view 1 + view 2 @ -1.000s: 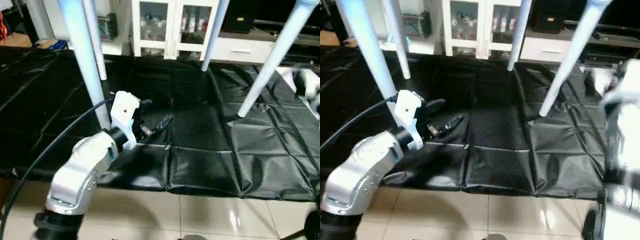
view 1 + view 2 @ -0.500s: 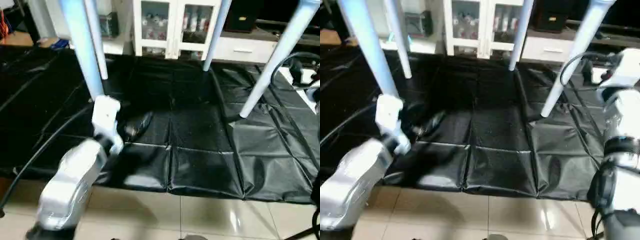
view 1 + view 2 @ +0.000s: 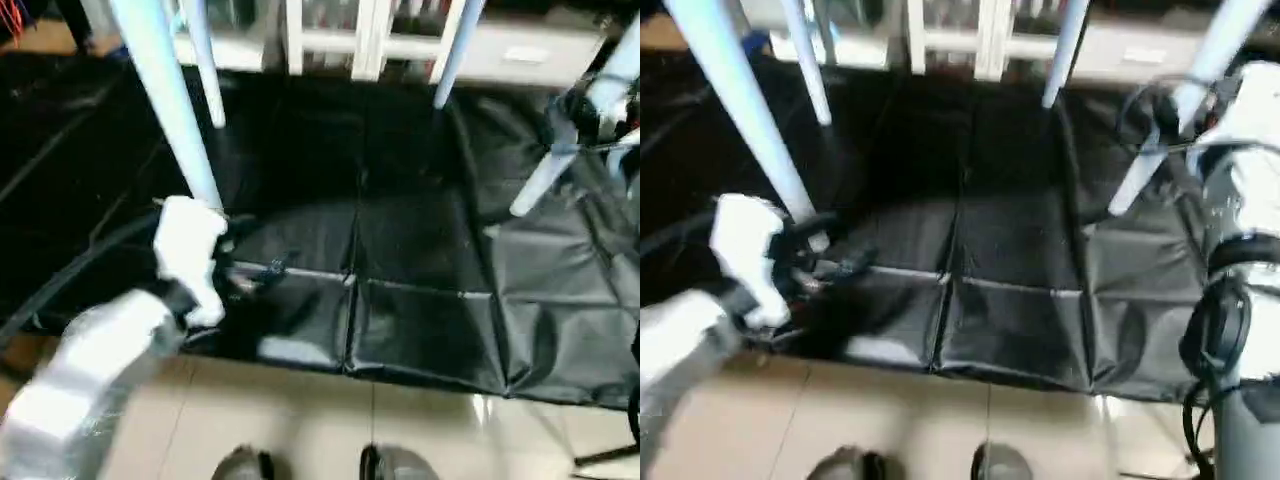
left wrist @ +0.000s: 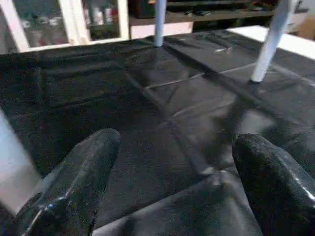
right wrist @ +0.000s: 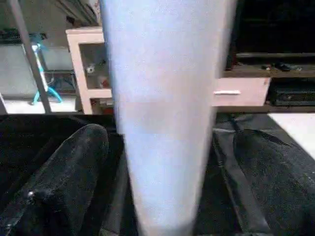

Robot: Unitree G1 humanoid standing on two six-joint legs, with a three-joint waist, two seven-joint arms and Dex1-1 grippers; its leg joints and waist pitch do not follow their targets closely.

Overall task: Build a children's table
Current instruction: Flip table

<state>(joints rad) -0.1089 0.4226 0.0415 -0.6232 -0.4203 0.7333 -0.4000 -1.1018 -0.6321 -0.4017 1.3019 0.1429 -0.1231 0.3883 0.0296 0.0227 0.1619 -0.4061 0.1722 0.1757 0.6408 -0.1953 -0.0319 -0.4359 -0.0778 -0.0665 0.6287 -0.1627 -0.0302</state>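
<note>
— Where are the table legs?
— Four white legs stand on the black sheet point(image 3: 400, 250). The near-left leg point(image 3: 165, 110) rises just beside the left gripper point(image 4: 172, 177).
— Is that gripper holding it?
— No, its jaws are spread wide with nothing between them.
— And the right gripper point(image 5: 162, 182)?
— Also gaping; the near-right leg point(image 5: 165, 113) stands between its jaws, seemingly unclamped.

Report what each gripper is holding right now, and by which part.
Nothing is held. The left gripper is open over the black mat. The right gripper is open with a white table leg standing between its fingers, not clamped.
</note>
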